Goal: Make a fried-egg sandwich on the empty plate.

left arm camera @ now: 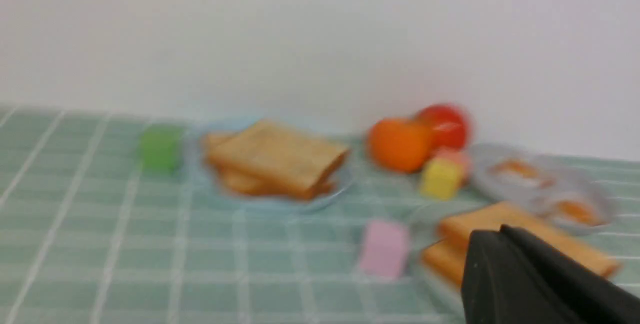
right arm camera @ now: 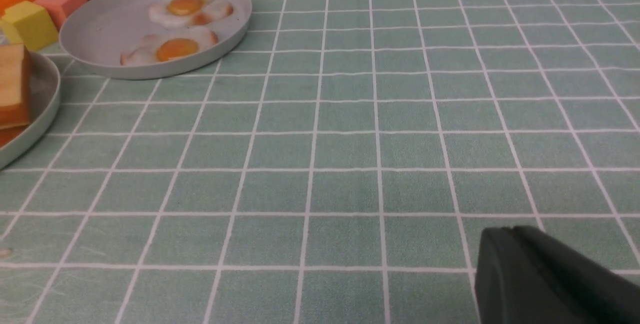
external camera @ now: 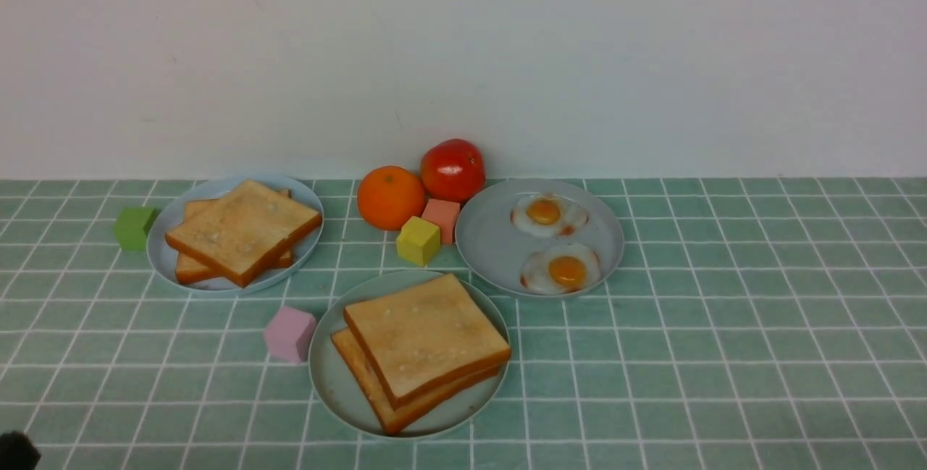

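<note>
Fried-egg sandwich (external camera: 427,340) looks built: two toast slices stacked a little askew on the green plate (external camera: 329,390), which sits farther from the table's (external camera: 688,397) far edge than the other plates. No egg shows between the slices, so the filling cannot be confirmed from here. Closer to that far edge, the grey plate (external camera: 489,245) holds two fried eggs (external camera: 567,271), and toward its left end the blue plate (external camera: 163,238) carries more toast (external camera: 242,231).

Left gripper (left arm camera: 500,230) has its fingertips together with nothing between them; right gripper (right arm camera: 509,230) likewise looks closed and empty, well apart from the food.

My judgement is that the final top-slice step is done and the work is at its end. Next calls for keeping both arms back and leaving the stack alone, since a nudge could slide the upper slice farther off.
</note>
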Action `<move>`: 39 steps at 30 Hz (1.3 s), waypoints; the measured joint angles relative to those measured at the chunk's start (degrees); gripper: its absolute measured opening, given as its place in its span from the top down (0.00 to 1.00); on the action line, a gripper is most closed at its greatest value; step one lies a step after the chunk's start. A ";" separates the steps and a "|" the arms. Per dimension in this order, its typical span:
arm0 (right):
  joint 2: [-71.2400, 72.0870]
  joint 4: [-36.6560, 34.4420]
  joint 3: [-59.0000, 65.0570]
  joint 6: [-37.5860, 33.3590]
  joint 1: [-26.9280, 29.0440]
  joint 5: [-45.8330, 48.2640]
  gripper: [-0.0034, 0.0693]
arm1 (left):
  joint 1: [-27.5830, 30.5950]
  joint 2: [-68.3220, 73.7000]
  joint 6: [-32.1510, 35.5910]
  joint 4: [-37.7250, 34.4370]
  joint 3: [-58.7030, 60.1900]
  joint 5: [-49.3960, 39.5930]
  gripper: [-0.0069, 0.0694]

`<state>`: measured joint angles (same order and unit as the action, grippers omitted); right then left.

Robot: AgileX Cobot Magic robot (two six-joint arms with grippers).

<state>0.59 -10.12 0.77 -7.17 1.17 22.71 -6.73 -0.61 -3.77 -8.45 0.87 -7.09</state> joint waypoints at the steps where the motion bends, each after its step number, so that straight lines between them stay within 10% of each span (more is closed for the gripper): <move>1: 0.00 0.00 0.00 0.00 0.00 0.00 0.92 | 2.63 0.00 -0.83 0.12 0.43 -2.97 0.93; 12: 0.00 0.00 0.00 0.00 0.00 -0.01 0.91 | 5.51 0.00 -11.13 3.70 0.94 -14.50 0.93; 39: 0.00 0.00 0.00 0.00 0.00 -0.06 0.87 | 5.51 0.00 -11.42 3.81 0.94 -14.54 0.93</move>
<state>0.59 -10.12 0.77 -7.17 1.17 22.64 -1.23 -0.61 -15.18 -4.64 1.81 -21.63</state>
